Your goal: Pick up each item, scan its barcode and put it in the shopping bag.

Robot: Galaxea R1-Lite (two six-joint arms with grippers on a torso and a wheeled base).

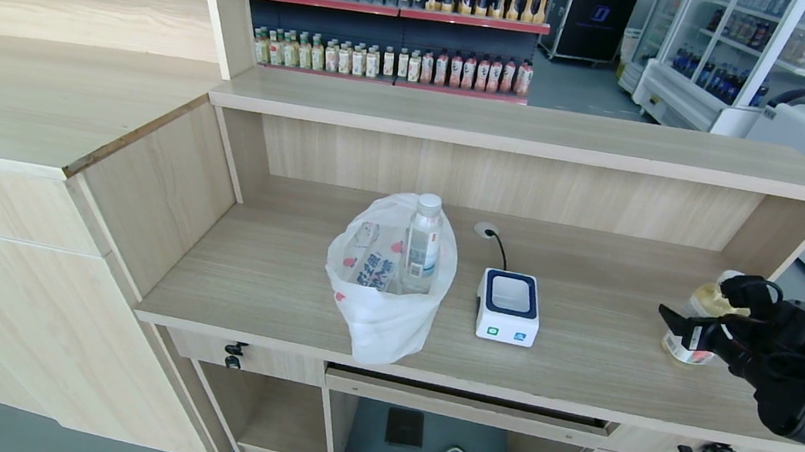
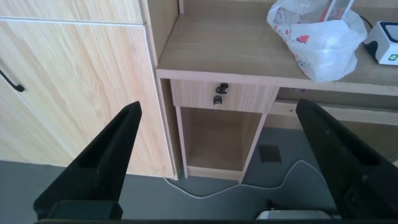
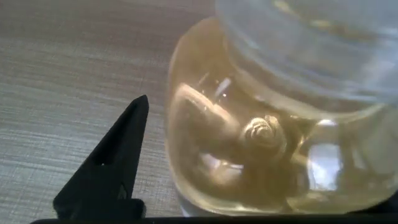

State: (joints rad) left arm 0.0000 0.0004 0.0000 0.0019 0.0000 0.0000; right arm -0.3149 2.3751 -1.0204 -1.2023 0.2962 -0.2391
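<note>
A clear, round-bodied bottle of pale yellow drink with a white cap stands upright near the right end of the light wood-grain checkout counter, well apart from the scanner and bag. The robot's black right gripper sits around it with its fingers apart. In the right wrist view one finger stands just off the bottle's curved wall with a sliver of counter showing between them, so nothing is clamped yet.

Toward the middle of the counter lies the small white square barcode scanner with a dark blue window frame. Just to its left is the thin white plastic shopping bag, mouth open, with a tall clear water bottle upright inside.

The left gripper hangs low beside the cabinet, fingers spread wide and holding nothing.

The smooth, rounded bottle looks likely to slip or tip if the fingers close off-centre, and it stands close to the counter's end. The limp bag could also sag or topple its bottle when a second one is lowered in.
</note>
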